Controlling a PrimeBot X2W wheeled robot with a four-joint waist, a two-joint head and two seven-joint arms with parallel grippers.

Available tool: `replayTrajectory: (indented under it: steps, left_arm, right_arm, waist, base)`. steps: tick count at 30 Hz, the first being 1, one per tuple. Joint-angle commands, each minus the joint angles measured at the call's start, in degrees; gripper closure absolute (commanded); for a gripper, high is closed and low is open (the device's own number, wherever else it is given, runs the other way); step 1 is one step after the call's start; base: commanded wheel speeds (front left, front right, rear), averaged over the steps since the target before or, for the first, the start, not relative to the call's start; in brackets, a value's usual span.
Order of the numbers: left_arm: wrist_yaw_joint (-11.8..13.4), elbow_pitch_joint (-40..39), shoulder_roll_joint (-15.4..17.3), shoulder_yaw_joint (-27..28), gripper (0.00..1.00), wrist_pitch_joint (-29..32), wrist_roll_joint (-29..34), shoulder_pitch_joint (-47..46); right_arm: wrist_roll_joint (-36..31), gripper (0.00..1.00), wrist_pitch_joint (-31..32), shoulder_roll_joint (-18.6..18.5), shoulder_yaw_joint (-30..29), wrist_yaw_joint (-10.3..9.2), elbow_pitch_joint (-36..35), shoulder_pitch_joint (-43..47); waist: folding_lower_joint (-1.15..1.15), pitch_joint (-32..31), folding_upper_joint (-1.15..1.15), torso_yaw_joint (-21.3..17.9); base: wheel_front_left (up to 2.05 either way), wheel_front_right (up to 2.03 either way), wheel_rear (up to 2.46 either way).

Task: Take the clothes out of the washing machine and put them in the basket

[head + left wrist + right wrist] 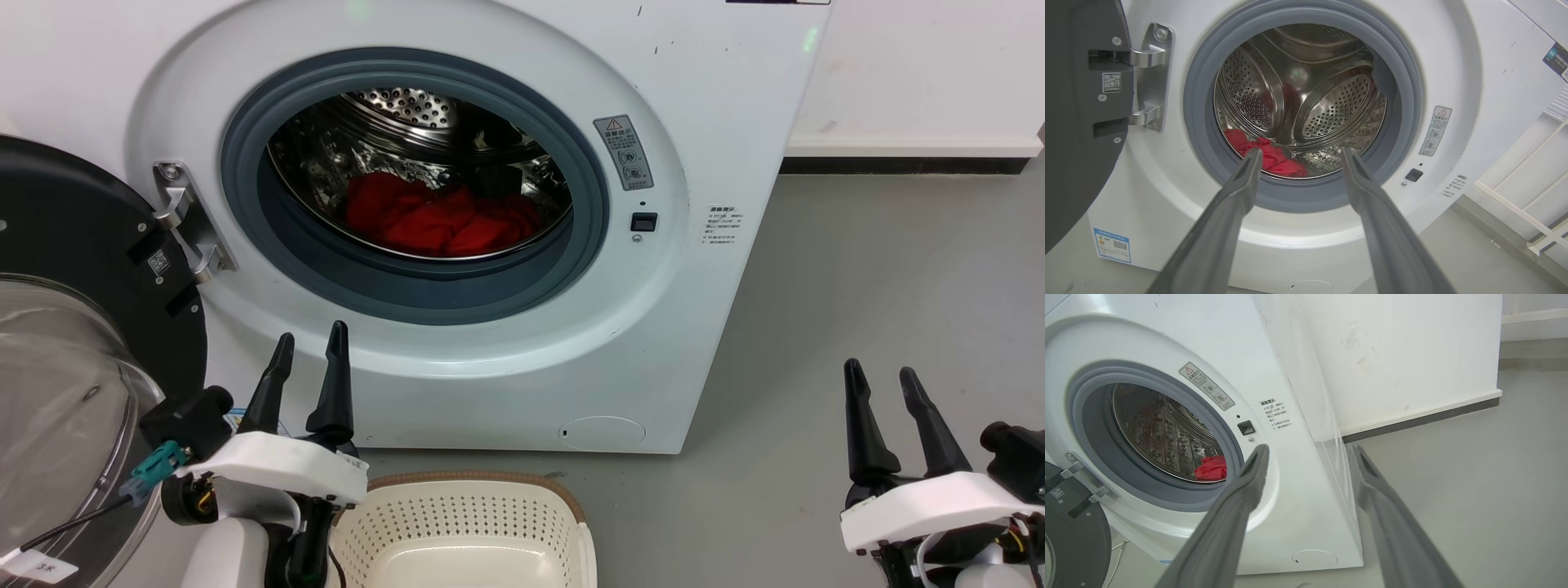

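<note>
The white washing machine (718, 98) (1470, 81) (1167, 339) stands with its door swung wide to the left. Red clothes (441, 219) (1274, 157) (1211, 468) lie bunched on the floor of the steel drum. A cream basket (469, 523) with a brown rim sits on the floor before the washer, nothing showing in the part of it in view. My left gripper (312, 346) (1299, 154) is open and empty, below the porthole and left of the basket. Out over the floor to the washer's right, my right gripper (880, 371) (1308, 451) is open and empty too.
The black-framed domed door (73, 343) (1073, 122) hangs open at the far left, close beside my left arm. Grey floor (882, 286) spreads to the right of the washer up to a white wall (922, 73) with a dark skirting. A white rail frame (1527, 204) stands at the right.
</note>
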Motion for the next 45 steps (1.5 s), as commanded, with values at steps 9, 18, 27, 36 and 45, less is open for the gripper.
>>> replayTrajectory:
  steps: [9,18,27,36,45]
  left_arm:
    - [0.1,0.4,0.2,-0.8,0.00,-1.7,6.9,-2.0]
    - [0.6,2.3,0.4,-1.0,0.00,-3.2,12.9,-2.8]
    - [0.8,3.7,0.6,-1.2,0.00,-4.3,17.4,-3.3]
    - [1.1,4.6,0.6,-1.2,0.00,-5.3,21.3,-3.8]
    - [1.4,5.5,0.6,-1.1,0.00,-6.2,24.9,-3.9]
  right_arm:
    - [-6.7,0.00,-0.4,0.0,-0.2,0.01,-0.9,0.2]
    - [-12.9,0.00,-0.7,0.0,-0.5,0.00,-1.0,0.6]
    - [-17.1,0.00,-1.2,0.0,-0.6,0.00,-0.8,0.9]
    - [-19.9,0.00,-1.9,0.0,-0.7,0.00,-0.4,0.9]
    - [-22.9,0.00,-2.8,0.0,-0.9,-0.01,0.2,0.8]
  waist:
    - [0.00,0.0,0.00,-0.1]
    - [0.00,-0.1,0.00,-0.2]
    - [0.00,-0.1,0.00,-0.2]
    - [0.00,0.0,0.00,-0.2]
    - [0.00,0.1,0.00,-0.2]
  base:
    - [0.00,0.00,0.00]
    - [0.00,0.00,0.00]
    - [0.00,0.00,0.00]
    - [0.00,0.00,0.00]
    - [0.00,0.00,0.00]
